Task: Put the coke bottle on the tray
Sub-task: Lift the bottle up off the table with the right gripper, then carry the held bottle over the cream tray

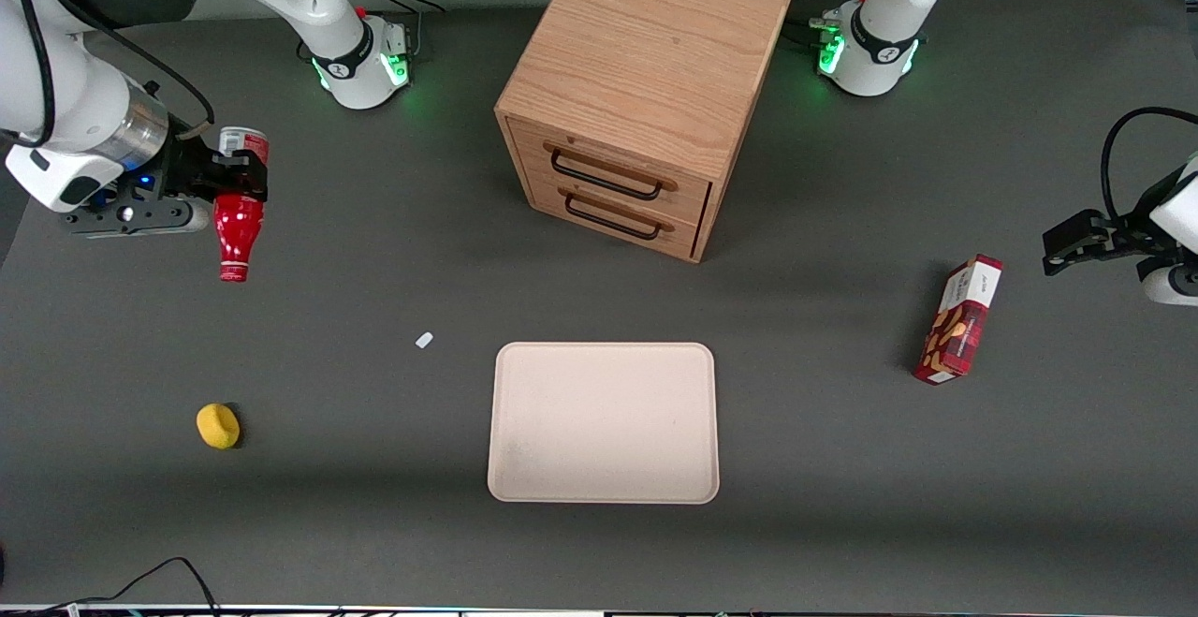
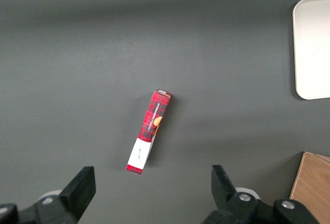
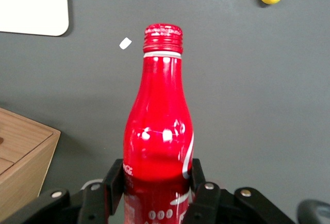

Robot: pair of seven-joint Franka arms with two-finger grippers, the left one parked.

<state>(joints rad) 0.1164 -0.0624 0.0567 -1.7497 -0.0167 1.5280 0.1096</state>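
Bottle (image 1: 237,224), clamped low on its body by the gripper (image 1: 234,183), could be tipped over when set on the tray (image 1: 604,422).

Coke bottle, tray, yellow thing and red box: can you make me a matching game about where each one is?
Things:
1. coke bottle
2. tray
3. yellow thing
4. red snack box

Places:
A. lying on the table toward the parked arm's end
B. flat on the table in front of the drawer cabinet
C. held in the gripper, off the tray
D. on the table toward the working arm's end, nearer the front camera than the bottle

Pairs: 1-C, 2-B, 3-D, 4-A
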